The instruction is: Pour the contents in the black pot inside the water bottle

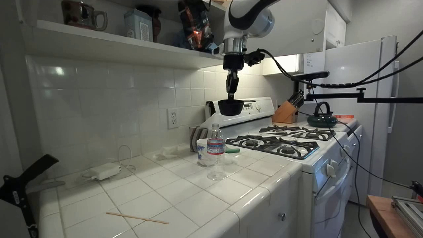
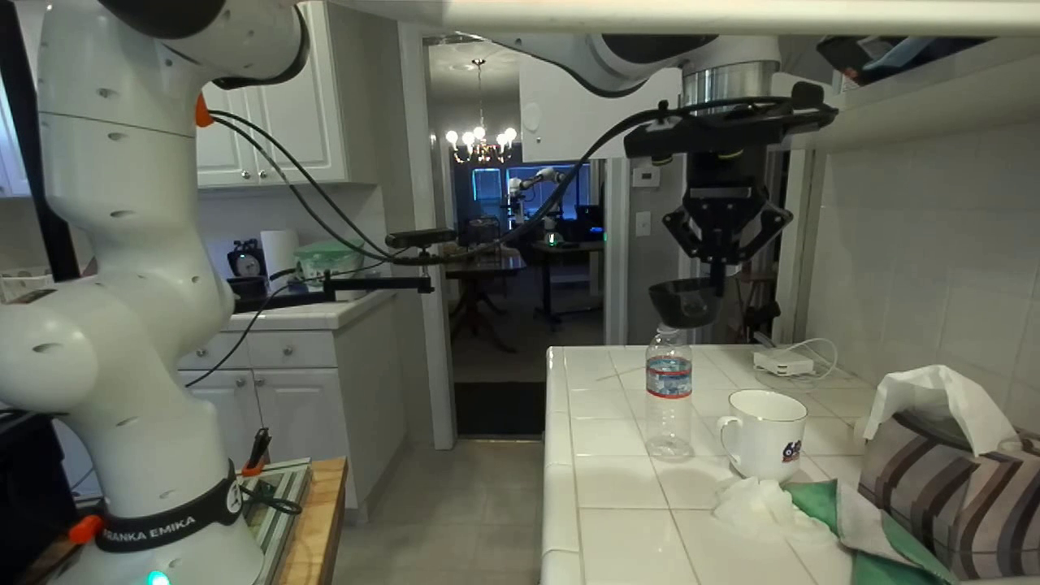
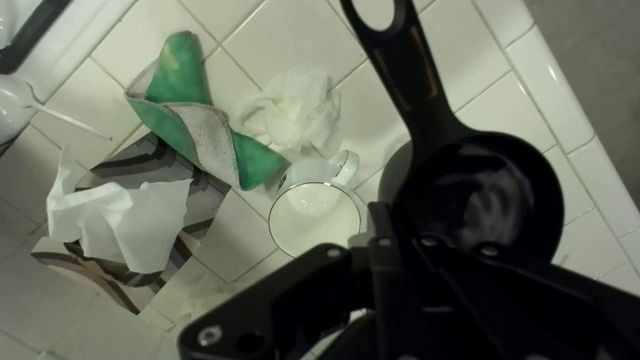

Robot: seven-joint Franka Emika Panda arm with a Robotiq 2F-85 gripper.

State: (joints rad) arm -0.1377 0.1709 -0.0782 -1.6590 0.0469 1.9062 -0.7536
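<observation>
The gripper (image 2: 719,280) is clamped on the pot (image 3: 480,195), pinching it by the rim and holding it up off the counter (image 1: 200,208). In the wrist view the pot's handle (image 3: 407,75) reaches toward the top edge, free of the fingers; the dark inside shows pale glints, and what it contains cannot be made out. In an exterior view the bottle (image 1: 215,167) stands upright just below the pot, a small gap showing between its mouth and the pot's underside. A white mug (image 2: 764,439) stands just beside the bottle. Near the mug lie a crumpled tissue (image 3: 295,110) and a folded green cloth (image 3: 180,82), with the striped tissue box (image 2: 934,504) next to the cloth, a sheet sticking out of its top. Farther along, a white adapter (image 1: 105,171) rests by the tiled wall (image 1: 99,122) with its cable looped, and a thin stick (image 1: 137,218) lies flat. Past the counter is the stove (image 1: 246,128); beyond that, a knife block (image 1: 286,111) and a dark kettle (image 1: 322,119).
</observation>
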